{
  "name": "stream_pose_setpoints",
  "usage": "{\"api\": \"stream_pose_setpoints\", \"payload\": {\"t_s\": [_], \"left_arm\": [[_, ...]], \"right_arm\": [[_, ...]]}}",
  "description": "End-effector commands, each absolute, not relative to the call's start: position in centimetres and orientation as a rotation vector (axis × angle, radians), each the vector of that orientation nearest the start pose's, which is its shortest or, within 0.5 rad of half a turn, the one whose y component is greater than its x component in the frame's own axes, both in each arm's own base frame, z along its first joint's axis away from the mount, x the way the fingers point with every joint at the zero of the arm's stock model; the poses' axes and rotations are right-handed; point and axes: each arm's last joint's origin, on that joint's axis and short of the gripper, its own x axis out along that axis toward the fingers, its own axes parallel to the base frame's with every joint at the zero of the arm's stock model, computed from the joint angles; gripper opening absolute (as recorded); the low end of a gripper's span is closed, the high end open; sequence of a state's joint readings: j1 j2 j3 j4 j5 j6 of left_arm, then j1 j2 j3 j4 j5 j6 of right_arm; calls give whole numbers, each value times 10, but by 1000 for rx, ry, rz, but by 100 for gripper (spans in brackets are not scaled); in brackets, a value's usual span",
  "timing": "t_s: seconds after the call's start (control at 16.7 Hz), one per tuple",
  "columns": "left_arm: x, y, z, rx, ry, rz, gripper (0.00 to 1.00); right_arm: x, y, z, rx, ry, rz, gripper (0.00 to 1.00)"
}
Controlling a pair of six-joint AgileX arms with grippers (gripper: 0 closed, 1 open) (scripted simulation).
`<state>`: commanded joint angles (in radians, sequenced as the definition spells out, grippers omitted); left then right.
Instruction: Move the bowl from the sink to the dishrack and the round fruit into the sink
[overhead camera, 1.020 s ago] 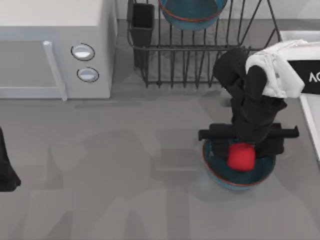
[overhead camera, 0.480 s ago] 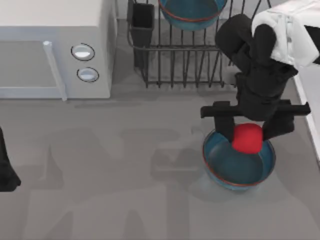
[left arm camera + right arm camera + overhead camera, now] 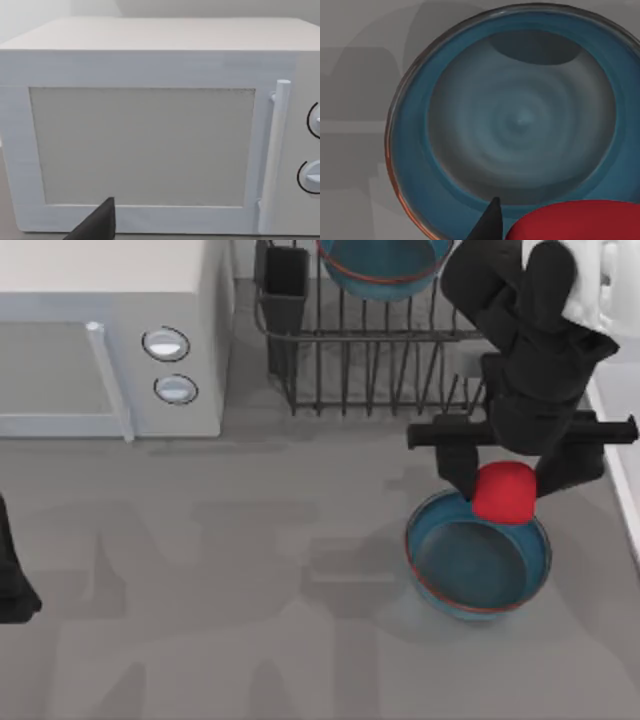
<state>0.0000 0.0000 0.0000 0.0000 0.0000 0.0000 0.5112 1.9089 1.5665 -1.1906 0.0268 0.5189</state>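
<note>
Grey bench (image 3: 200, 570) runs from the white microwave (image 3: 110, 340) across to the dishrack (image 3: 400, 350), where one teal bowl already sits in the wires (image 3: 383, 265). Your right end effector (image 3: 505, 490) is clenched on the round fruit (image 3: 503, 492), held above the far rim of the second bowl (image 3: 478, 565), on the bowl's dishrack side — the right wrist view shows that bowl empty beneath it. Keep the grip firm and the lift high enough to clear the bowl's rim, then carry the fruit toward the sink (image 3: 615, 420), whose pale edge lies just beyond the bowl — and release only once it is over the basin. Your left end effector (image 3: 10, 580) stays parked on the microwave's side. Against a second ago, the fruit has left the bowl's inside and risen toward the dishrack.
</note>
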Motion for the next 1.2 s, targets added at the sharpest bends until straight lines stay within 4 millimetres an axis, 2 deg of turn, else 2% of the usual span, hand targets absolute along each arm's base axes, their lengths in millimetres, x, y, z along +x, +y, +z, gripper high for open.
{"api": "stream_pose_setpoints", "payload": {"t_s": [0.12,0.3,0.48,0.72,0.84,0.96,1.2], "left_arm": [[106,-1,160,0,0,0,100],[106,-1,160,0,0,0,100],[106,-1,160,0,0,0,100],[106,-1,160,0,0,0,100],[106,-1,160,0,0,0,100],[106,-1,160,0,0,0,100],[106,-1,160,0,0,0,100]], "right_arm": [[321,180,224,5,1521,-5,0],[336,154,212,55,1487,-5,0],[356,106,186,139,1421,-2,0],[370,25,149,258,1214,8,0],[367,-16,138,293,1053,9,0],[359,-53,136,300,867,5,0],[326,-107,149,236,498,-11,0]]}}
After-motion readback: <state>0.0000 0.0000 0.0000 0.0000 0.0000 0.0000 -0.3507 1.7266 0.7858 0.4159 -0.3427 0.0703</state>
